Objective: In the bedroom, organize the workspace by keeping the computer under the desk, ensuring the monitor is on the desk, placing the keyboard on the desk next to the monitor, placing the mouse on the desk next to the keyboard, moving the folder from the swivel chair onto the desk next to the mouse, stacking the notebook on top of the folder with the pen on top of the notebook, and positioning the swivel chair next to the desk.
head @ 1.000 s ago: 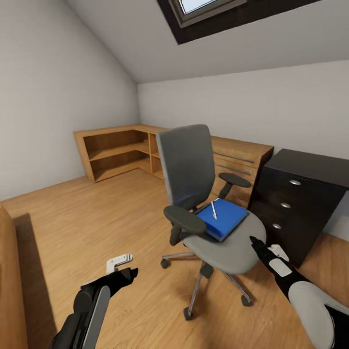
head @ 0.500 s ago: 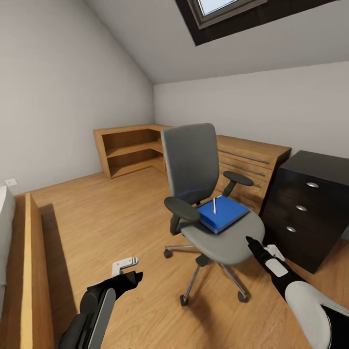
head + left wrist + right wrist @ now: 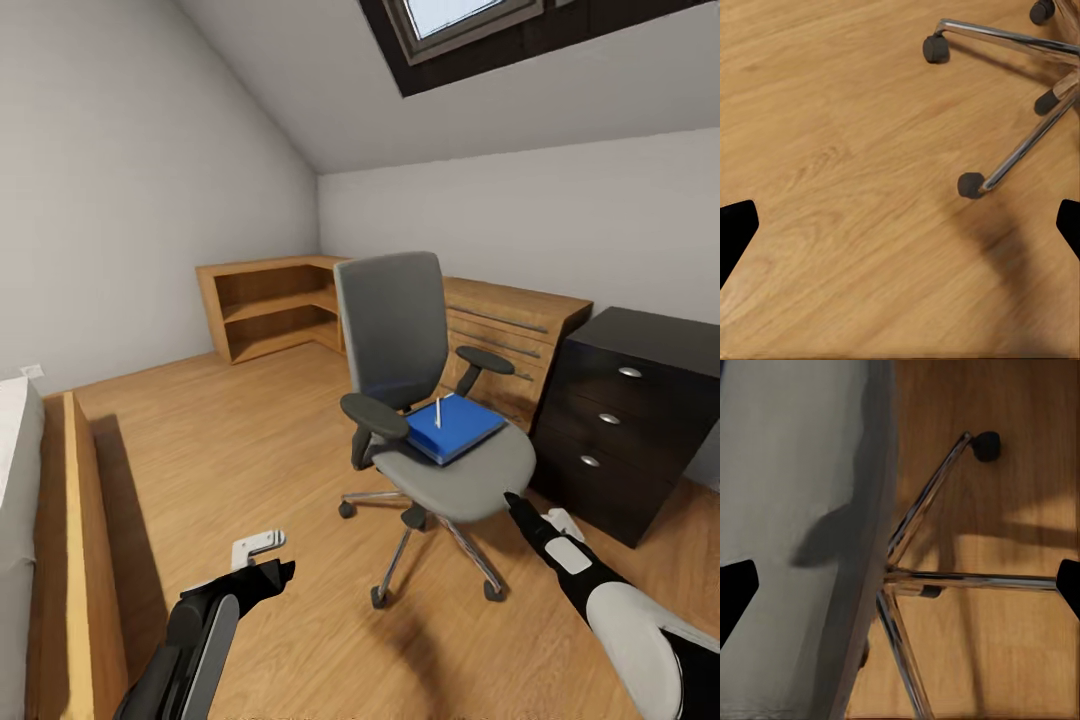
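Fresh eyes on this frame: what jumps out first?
The swivel chair in mid-room, with the bright blue folder on its grey seat and a thin white pen lying on top. Black drawers stand just right of the chair. Both open grippers hang low in front, the right gripper near the seat's edge.

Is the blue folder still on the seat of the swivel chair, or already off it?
On it. The folder lies flat on the swivel chair seat, with a pen resting on top.

left gripper (image 3: 262, 560): jaws apart, low | right gripper (image 3: 530, 512): jaws apart, extended
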